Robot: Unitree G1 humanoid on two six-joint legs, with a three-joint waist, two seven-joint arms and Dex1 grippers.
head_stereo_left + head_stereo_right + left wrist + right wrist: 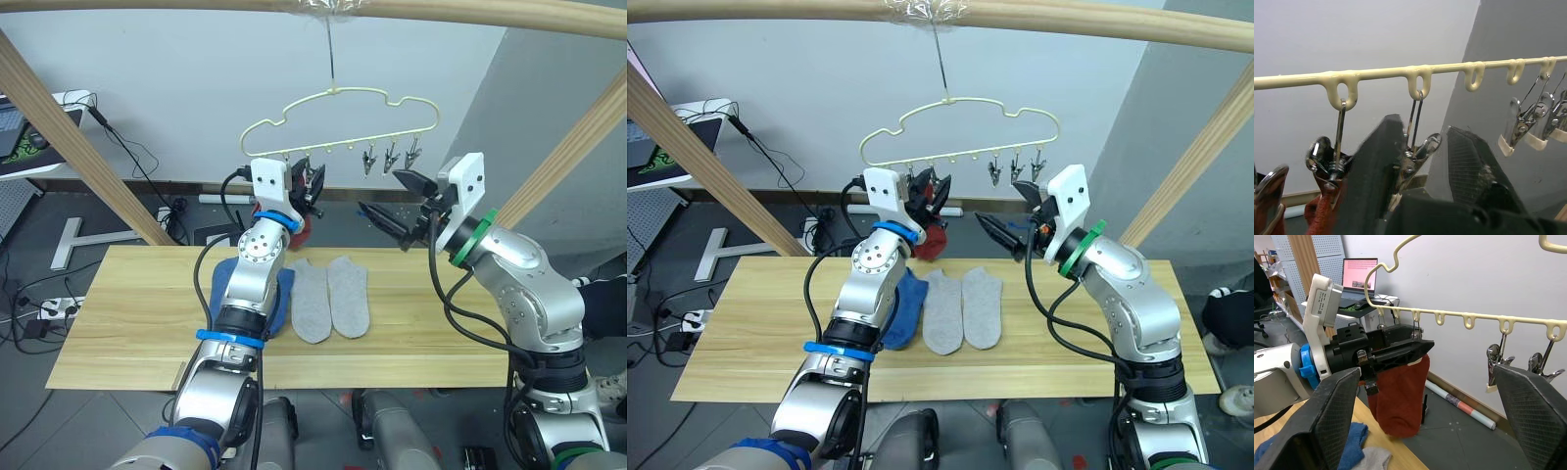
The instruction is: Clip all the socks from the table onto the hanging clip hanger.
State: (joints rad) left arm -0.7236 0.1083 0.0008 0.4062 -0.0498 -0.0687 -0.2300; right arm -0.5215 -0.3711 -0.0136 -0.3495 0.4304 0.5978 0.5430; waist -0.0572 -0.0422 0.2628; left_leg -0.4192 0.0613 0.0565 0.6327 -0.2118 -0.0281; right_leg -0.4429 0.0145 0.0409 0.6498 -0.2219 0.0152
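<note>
Light wooden bench (754,333) has two grey socks (962,309) lying flat side by side around the middle, with a blue sock (904,305) touching their left side.

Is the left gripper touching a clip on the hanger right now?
Touching. In the left wrist view, the left gripper has its fingers on either side of a metal clip hanging from the clip hanger.

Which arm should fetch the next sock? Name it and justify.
Right. The right gripper is open and free, hovering near the hanger's clips. The left gripper is up at the clip hanger, beside the hanging red sock.
</note>
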